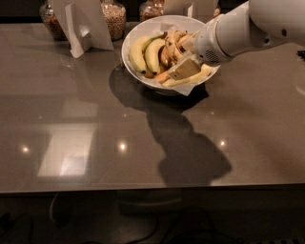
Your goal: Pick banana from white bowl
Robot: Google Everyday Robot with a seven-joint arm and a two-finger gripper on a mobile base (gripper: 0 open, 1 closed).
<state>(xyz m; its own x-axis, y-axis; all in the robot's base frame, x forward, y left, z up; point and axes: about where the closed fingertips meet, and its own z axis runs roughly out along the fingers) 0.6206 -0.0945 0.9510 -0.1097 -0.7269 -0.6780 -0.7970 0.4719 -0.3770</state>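
The white bowl [138, 35], lined with white paper, stands at the back middle of the grey table. In it lie two smooth yellow-green bananas [138, 53] on the left and the pale, brown-mottled banana [172, 44] in the middle. An orange-brown one [163, 76] lies at the front. My gripper [184, 66] comes in from the right on the white arm [243, 28]. It is down inside the bowl's right half, at the mottled banana and over the front fruit. The arm hides the bowl's right rim.
Two glass jars of grains [113, 18] and a white paper stand [82, 24] are at the back left, close to the bowl. Another jar [153, 8] is behind the bowl. The table's front edge [143, 188] runs across the lower part of the view.
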